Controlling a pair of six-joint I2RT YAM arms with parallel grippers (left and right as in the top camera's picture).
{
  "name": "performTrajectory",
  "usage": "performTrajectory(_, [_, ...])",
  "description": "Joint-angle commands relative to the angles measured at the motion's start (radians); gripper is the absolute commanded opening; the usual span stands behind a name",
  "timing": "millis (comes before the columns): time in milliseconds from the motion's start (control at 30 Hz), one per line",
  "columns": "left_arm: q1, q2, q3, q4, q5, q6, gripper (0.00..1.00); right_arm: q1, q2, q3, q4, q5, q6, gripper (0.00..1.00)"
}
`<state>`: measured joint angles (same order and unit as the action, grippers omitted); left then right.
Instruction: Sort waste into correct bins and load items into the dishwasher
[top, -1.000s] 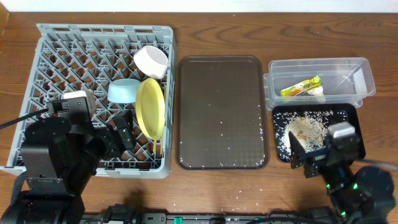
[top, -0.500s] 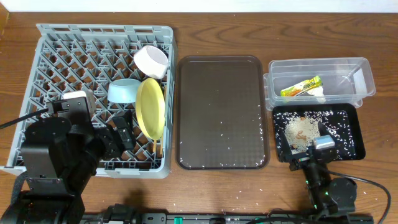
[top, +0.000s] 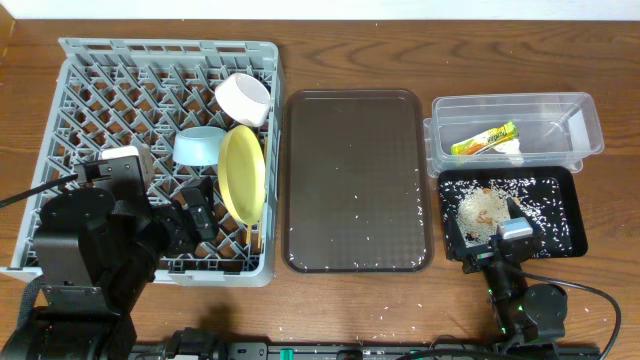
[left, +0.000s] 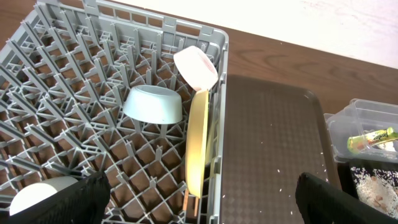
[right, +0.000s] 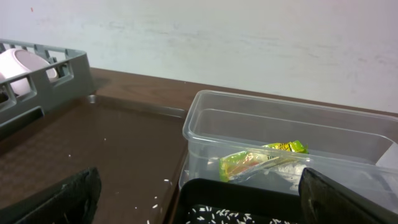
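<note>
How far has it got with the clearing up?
Mostly done. The yellow plate, light-blue bowl and white bowl sit in the dish rack; the wrapper and tissue lie in the clear tub; rice crumbs are heaped in the black tray. Nothing is in hand: the left end effector and right end effector are open and empty. Left: a few stray grains on the brown serving tray.

- A grey dish rack (top: 100, 90) is placed at the far left; a yellow plate (top: 242, 175) is stood on edge near its right wall.
- A light-blue bowl (top: 198, 146) is laid mouth-down just left of the plate; a white bowl (top: 243, 99) is tipped on its side behind them.
- A green-and-orange wrapper (top: 485, 139) and a white tissue (top: 512, 148) are held in the clear tub (top: 560, 105) at the right.
- Whitish rice crumbs (top: 485, 208) are heaped and scattered in the black tray (top: 570, 200) just in front of the tub.
</note>
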<state>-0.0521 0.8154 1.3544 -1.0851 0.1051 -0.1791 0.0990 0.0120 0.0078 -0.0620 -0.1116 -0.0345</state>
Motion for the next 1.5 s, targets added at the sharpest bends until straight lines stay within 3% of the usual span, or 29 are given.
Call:
performTrajectory(0, [0.006, 0.0, 0.007, 0.0, -0.005, 0.002, 0.96, -0.011, -0.006, -0.002, -0.002, 0.006, -0.008, 0.99])
performTrajectory(300, [0.006, 0.0, 0.007, 0.0, -0.006, 0.003, 0.96, -0.011, -0.006, -0.002, -0.002, 0.006, -0.008, 0.99])
performTrajectory(700, [0.01, -0.126, -0.089, 0.081, -0.149, 0.011, 0.96, -0.011, -0.006, -0.002, -0.002, 0.006, -0.008, 0.99])
performTrajectory(1000, [0.05, -0.396, -0.503, 0.477, -0.249, 0.013, 0.96, -0.011, -0.006, -0.002, -0.002, 0.006, -0.008, 0.99])
performTrajectory(1167, [0.055, -0.61, -0.866, 0.788, -0.248, 0.005, 0.96, -0.011, -0.006, -0.002, -0.002, 0.006, -0.008, 0.99])
performTrajectory(1467, [0.055, -0.812, -1.224, 1.025, -0.249, -0.051, 0.96, -0.011, -0.006, -0.002, -0.002, 0.006, -0.008, 0.99])
